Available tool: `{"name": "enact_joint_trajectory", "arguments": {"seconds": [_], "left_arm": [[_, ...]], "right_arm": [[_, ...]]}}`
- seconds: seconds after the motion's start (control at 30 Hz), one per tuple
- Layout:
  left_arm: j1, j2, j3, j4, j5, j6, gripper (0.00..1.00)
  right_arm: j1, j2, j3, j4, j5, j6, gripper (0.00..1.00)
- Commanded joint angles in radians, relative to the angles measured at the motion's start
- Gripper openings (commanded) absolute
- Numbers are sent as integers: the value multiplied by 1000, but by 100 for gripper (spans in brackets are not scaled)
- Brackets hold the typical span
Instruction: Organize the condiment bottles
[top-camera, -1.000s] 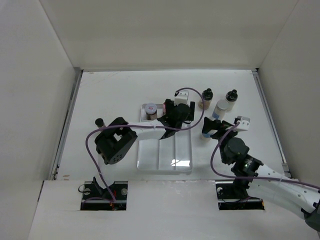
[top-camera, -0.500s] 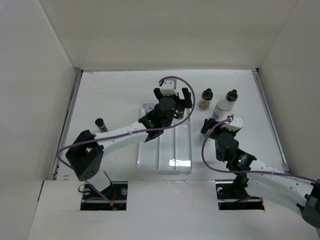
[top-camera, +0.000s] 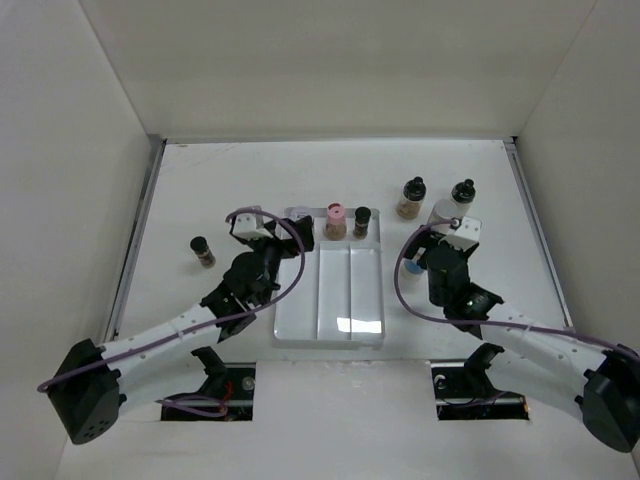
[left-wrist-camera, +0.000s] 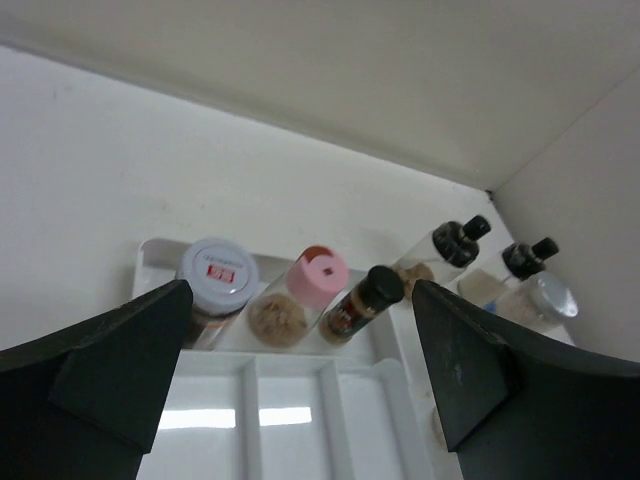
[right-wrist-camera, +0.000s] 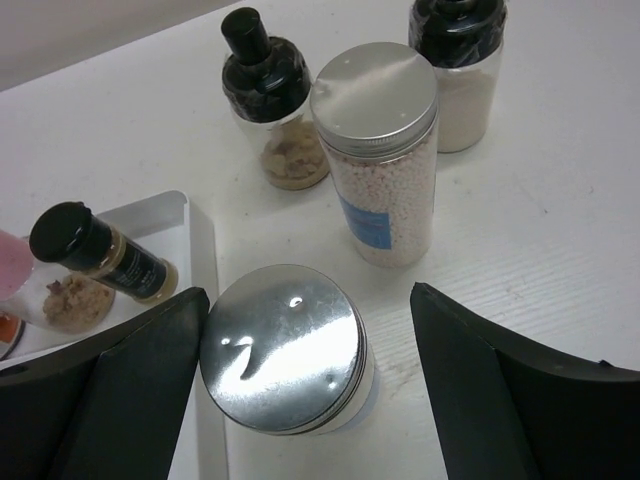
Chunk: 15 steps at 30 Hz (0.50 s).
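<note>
Top external view: a clear tray (top-camera: 330, 310) lies mid-table (top-camera: 230, 180). Inside its far edge stand, left to right, a white-lidded jar (top-camera: 300, 228), a pink-capped bottle (top-camera: 335, 220) and a slim dark bottle (top-camera: 362, 221). A lone bottle (top-camera: 203, 250) stands upright near the table's left edge. The left gripper (left-wrist-camera: 300, 300) hangs by the tray's far left corner, jaws wide apart and empty. Just off the tray's right edge, the right gripper (right-wrist-camera: 310, 295) straddles a silver-lidded jar (right-wrist-camera: 285, 350). One finger lies close against the lid and the other stands clear of it, so the jar is not clamped. Just beyond it stands a blue-labelled bottle (right-wrist-camera: 380, 170). Farther back are a tan bottle (right-wrist-camera: 272, 100) and a white bottle (right-wrist-camera: 460, 60), both black-capped.
</note>
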Motion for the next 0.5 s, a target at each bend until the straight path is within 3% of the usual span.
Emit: {"name": "enact_joint_trajectory", "arguments": {"seconds": [0.0, 0.2, 0.47], "left_arm": [[14, -85, -92, 26, -34, -48, 94], [33, -168, -142, -18, -40, -52, 94], [57, -148, -162, -3, -25, -59, 94]], "right_arm": [[-17, 29, 52, 13, -54, 13, 88], [-2, 25, 44, 15, -63, 9, 100], [10, 73, 59, 4, -94, 6, 97]]}}
